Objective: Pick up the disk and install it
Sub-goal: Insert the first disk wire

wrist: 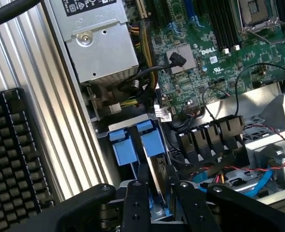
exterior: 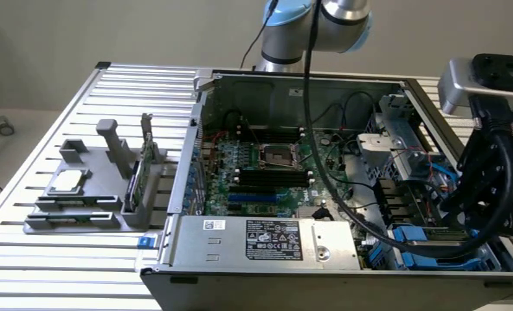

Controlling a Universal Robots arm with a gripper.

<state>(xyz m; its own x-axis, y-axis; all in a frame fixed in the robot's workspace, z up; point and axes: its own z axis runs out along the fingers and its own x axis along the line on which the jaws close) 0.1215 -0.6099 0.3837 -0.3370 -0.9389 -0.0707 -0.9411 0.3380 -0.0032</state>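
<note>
Clasping the disk (wrist: 153, 144), end effector (wrist: 157, 170) part-closed

The exterior view looks down at a slant over the table (exterior: 31, 259), taking in the whole open computer case (exterior: 238, 285). The wrist view looks down close past the end effector (wrist: 157, 171) into that frame's lower-right corner. Both share the power supply (exterior: 265, 240) and motherboard (exterior: 265, 168).
</note>
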